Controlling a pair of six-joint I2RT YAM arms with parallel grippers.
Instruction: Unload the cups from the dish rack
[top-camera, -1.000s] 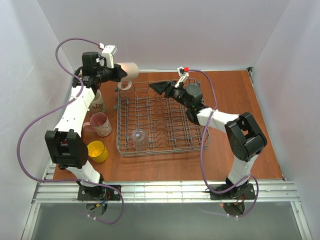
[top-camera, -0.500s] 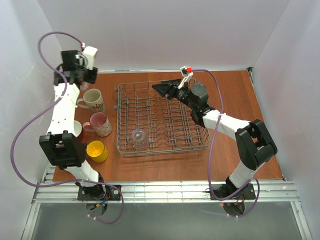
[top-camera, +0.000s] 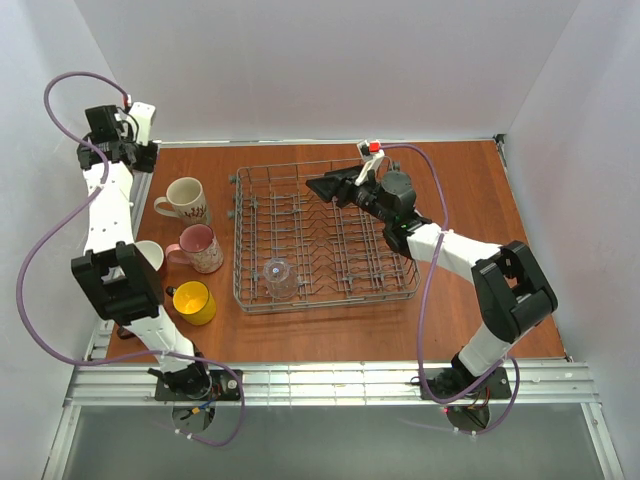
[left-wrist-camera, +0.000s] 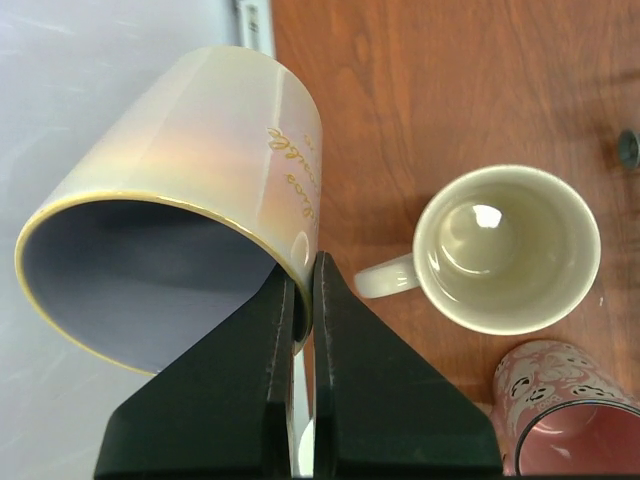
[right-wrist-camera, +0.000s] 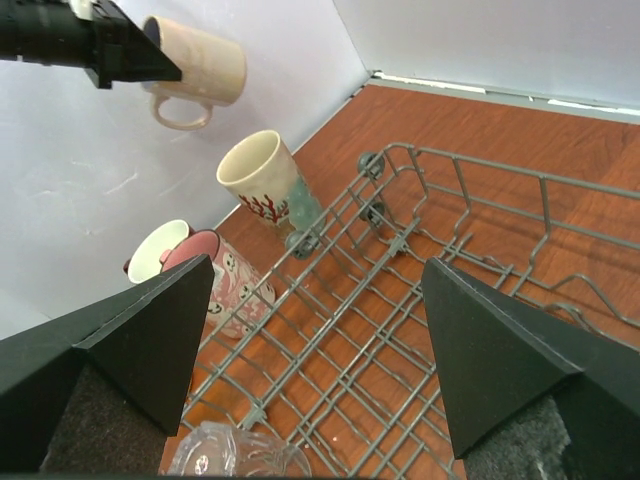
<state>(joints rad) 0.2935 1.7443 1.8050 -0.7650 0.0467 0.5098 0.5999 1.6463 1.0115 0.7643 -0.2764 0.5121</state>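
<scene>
left fingers (left-wrist-camera: 303, 268) pinch the rim of the beige mug (left-wrist-camera: 190, 150) above the worktop (top-camera: 470, 190), far-left corner; right fingers (right-wrist-camera: 318, 270) spread over the dish rack (top-camera: 330, 298), where only the clear glass (top-camera: 279, 275) looks left to unload

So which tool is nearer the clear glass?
Right. The right tool hangs open over the dish rack's far side, beyond the glass; the left tool holds a beige mug at the table's far-left corner.
</scene>
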